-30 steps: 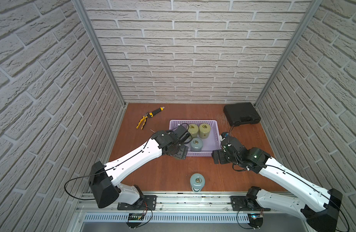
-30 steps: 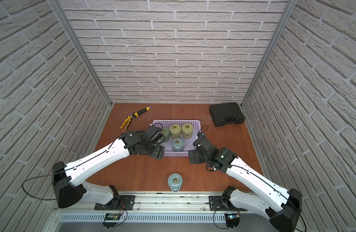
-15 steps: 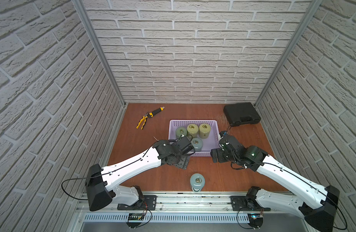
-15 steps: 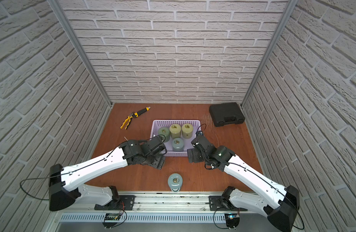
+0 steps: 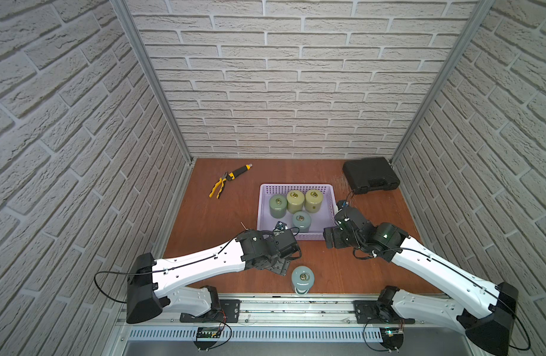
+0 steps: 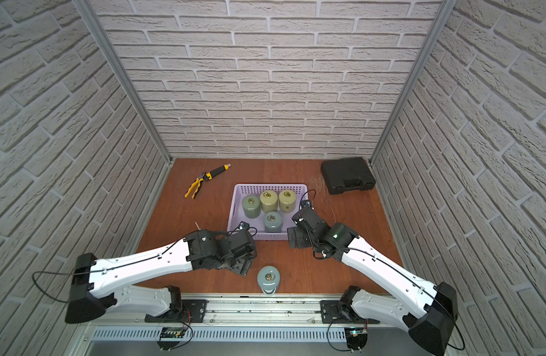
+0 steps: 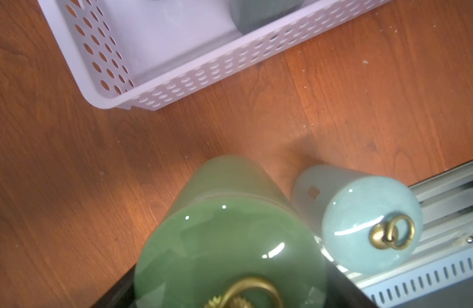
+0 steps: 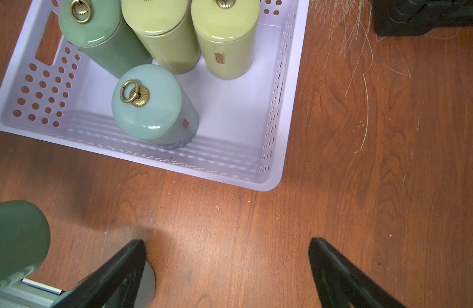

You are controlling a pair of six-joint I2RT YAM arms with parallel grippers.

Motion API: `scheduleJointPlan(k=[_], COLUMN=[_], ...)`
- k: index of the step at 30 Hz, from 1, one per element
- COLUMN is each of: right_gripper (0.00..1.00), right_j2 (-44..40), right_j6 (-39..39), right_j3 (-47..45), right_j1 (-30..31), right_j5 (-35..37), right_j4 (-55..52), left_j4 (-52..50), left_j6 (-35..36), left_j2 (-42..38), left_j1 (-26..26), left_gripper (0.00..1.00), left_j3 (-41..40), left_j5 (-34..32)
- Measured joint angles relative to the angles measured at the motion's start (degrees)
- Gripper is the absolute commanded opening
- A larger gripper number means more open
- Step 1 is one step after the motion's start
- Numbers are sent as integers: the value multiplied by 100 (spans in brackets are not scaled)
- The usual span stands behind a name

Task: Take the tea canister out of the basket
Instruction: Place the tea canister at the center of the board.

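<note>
Left wrist view, left gripper [image 7: 230,293] jaws clamped wide on dark green tea canister [image 7: 224,240], outside lavender basket [image 7: 176,88], at its 7 o'clock in both top views, pale blue canister [image 7: 363,229] just beside on table [image 7: 69,160], right gripper [image 8: 227,266] spread wide, empty, at basket's 4 o'clock.

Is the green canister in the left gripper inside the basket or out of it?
Out. The left wrist view shows the green canister, held by the left gripper, over the table, apart from the basket.

Six tea canisters [image 5: 301,220], one basket [image 5: 296,187], one case [image 5: 370,175], one pliers [image 5: 224,184]
</note>
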Motion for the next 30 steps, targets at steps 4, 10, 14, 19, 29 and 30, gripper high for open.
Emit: scheduleJointPlan(k=[4, 10, 14, 19, 29, 30], right_gripper=[100, 100, 100, 100, 100, 100], right_j2=[37, 68, 103, 144, 162, 162], right_j6=[-2, -2, -2, -11, -107, -109], right_j3=[20, 44, 55, 63, 63, 63], right_j1=[0, -4, -4, -4, -4, -4], right_j5=[15, 17, 17, 13, 13, 13], right_j4=[31, 52, 59, 68, 66, 66], left_j4=[136, 273, 439, 649, 815, 826], left_j6=[-197, -396, -525, -732, -1108, -1134], left_j2=[0, 0, 0, -4, 11, 20], left_j1=[-195, -354, -407, -535, -804, -833], left_gripper=[50, 50, 50, 50, 49, 49], left_j3=[-247, -516, -634, -866, -994, -994], left_j5=[-31, -50, -48, -26, -4, -2])
